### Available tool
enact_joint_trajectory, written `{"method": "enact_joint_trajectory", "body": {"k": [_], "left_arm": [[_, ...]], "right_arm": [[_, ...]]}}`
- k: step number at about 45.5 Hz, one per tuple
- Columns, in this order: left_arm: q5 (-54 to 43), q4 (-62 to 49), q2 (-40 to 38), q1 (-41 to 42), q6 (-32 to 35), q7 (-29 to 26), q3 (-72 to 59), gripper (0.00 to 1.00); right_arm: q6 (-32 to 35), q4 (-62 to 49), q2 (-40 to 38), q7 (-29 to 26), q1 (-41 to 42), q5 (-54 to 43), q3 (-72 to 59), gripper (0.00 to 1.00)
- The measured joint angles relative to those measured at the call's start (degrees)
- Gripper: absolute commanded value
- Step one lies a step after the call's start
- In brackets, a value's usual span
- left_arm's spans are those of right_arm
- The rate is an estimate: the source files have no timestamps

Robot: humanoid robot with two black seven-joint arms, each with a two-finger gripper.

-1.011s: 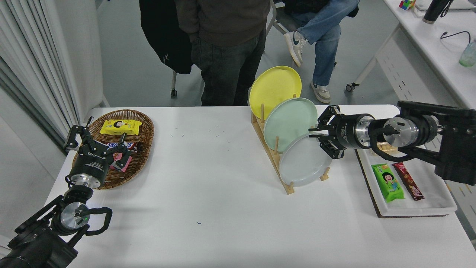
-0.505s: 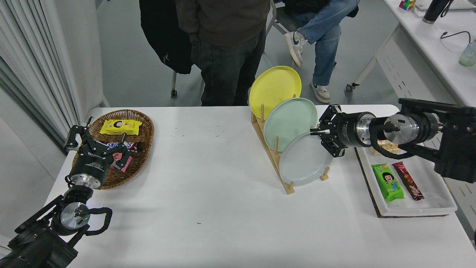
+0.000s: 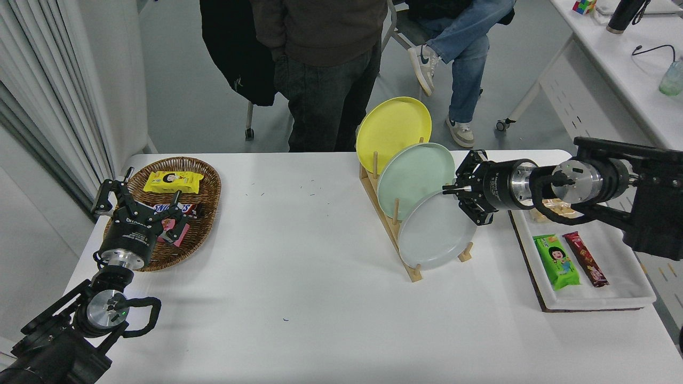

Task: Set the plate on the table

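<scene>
Plate, light grey, round, matte, shallow raised rim: stands on edge in the nearest slot of a wooden peg rack toward the tabletop's right side, a little nearer the far edge. Behind it in the same rack, a mint-green plate, then a yellow plate, both the same shape and tilted alike.

Right claw comes in slanting down from the right edge, closed on the grey plate's upper right rim. Left claw parked toward the far left corner, fingers spread, over a basket.

Tabletop: white, smooth, matte, rounded corners, a few dark specks on the bare middle. Oval woven wicker basket by the left edge holds a yellow snack packet and other wrapped bars. White rectangular tray on a dark base by the right edge holds a green snack packet and a dark red bar.

Room: grey floor; one person standing at the far edge, another seated behind; pale curtain at left; white desk with a cable and bottle at right.
</scene>
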Motion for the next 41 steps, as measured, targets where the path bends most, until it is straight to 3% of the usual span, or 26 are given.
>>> {"method": "enact_joint_trajectory", "body": {"k": [21, 41], "left_arm": [[0.0, 0.0, 0.0, 0.0, 0.0, 0.0, 0.0, 0.98], [0.0, 0.0, 0.0, 0.0, 0.0, 0.0, 0.0, 0.98]], "right_arm": [[4.6, 0.3, -4.5, -8.5, 2.3, 0.1, 5.1, 0.00], [2.2, 0.3, -5.1, -14.6, 4.6, 1.1, 12.7, 0.00]]}}
